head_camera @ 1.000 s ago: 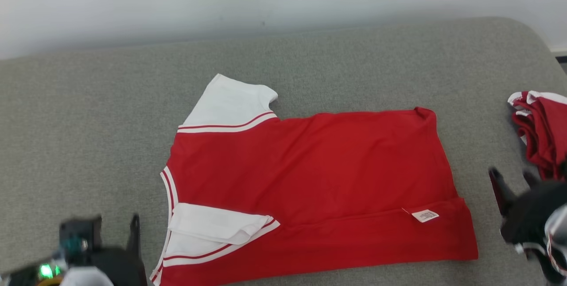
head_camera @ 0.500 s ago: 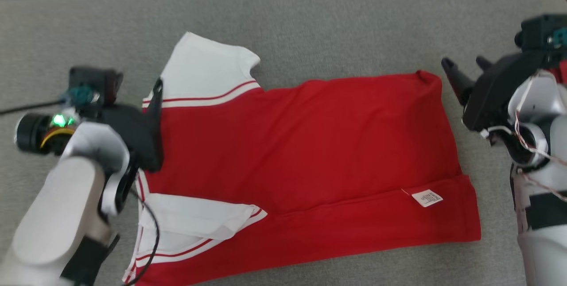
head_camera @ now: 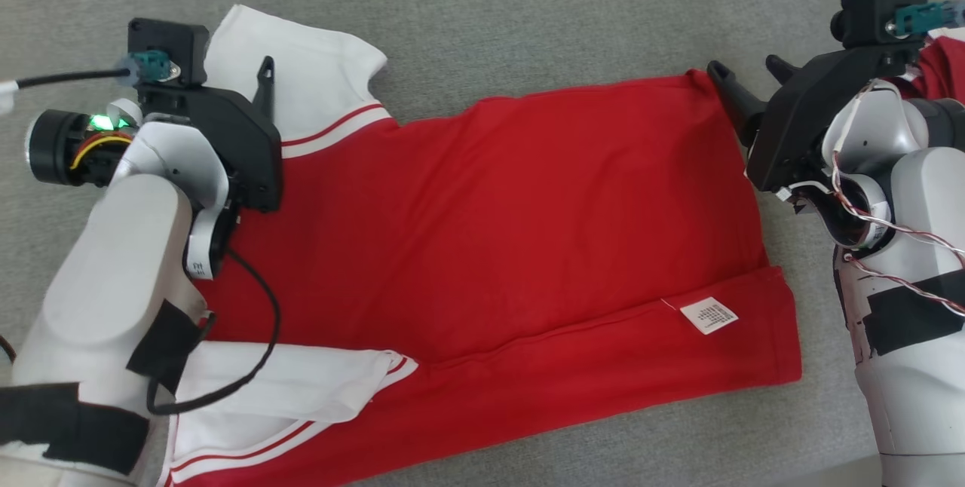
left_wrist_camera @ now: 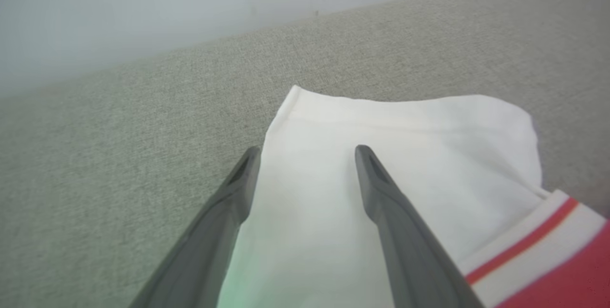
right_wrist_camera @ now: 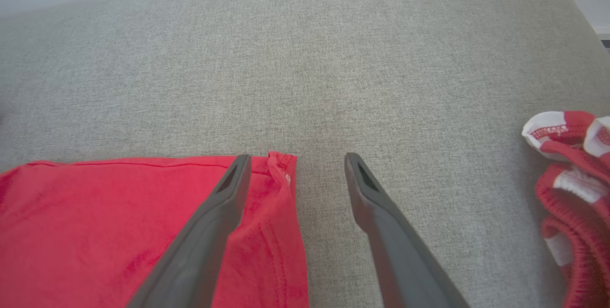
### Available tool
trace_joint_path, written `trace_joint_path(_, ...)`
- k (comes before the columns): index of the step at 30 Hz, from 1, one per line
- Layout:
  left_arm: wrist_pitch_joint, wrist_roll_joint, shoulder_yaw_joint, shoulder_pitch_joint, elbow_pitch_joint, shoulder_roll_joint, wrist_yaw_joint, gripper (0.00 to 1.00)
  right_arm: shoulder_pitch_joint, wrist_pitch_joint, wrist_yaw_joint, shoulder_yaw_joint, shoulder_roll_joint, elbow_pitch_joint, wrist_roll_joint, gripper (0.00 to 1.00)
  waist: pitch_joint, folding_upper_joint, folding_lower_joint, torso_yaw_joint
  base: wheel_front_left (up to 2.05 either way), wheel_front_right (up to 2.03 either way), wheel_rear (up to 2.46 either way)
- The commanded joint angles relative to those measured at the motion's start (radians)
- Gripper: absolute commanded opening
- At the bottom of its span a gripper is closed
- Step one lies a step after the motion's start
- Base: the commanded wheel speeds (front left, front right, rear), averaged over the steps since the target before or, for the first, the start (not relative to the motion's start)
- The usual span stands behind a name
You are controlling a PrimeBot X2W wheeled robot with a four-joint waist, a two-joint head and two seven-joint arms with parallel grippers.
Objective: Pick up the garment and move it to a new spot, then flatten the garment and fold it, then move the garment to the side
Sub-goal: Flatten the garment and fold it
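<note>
Since 1 second ago my 2 arms have reached forward: my left gripper (left_wrist_camera: 309,149) now hangs wide open over the white sleeve (left_wrist_camera: 429,146) of the red garment (head_camera: 528,208), and my right gripper (right_wrist_camera: 296,157), also wide open, stands astride its far right corner. The garment lies spread on the grey cushion (head_camera: 528,12)

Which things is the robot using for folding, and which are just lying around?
For the job: red and white shirt; left claw, open over its white sleeve; right claw, open at its corner.
Just lying about: crumpled red and white clothes; grey cushion.
</note>
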Motion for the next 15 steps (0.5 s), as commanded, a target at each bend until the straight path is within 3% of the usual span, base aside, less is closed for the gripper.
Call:
trace_joint_path(1,0.005,0.006,0.002,-0.017,0.016,0.002,0.007,1.00,-0.011,-0.004,-0.002,0.009,-0.004,0.004,0.011,1.00,0.012,-0.0002,-0.0002,-0.016,0.00,0.00,0.00)
trace_joint_path(8,0.031,0.042,-0.002,-0.085,0.114,0.040,0.048,1.00,-0.036,-0.021,-0.002,0.069,0.000,0.008,0.038,1.00,0.039,-0.0002,-0.0002,-0.049,0.00,0.00,0.00)
trace_joint_path(13,0.081,0.028,-0.011,-0.099,0.158,0.043,0.046,1.00,-0.051,-0.020,-0.002,0.112,-0.008,-0.001,0.066,1.00,0.057,-0.0002,-0.0002,-0.061,0.00,0.00,0.00)
trace_joint_path(14,0.104,0.015,-0.009,-0.098,0.168,0.040,0.039,0.99,-0.057,-0.016,-0.002,0.117,-0.010,-0.004,0.073,1.00,0.062,-0.0002,-0.0002,-0.062,0.00,0.00,0.00)
trace_joint_path(15,0.125,0.010,-0.010,-0.096,0.176,0.036,0.028,0.84,-0.063,-0.012,-0.002,0.120,-0.013,-0.006,0.078,1.00,0.067,-0.0002,-0.0002,-0.062,0.00,0.00,0.00)
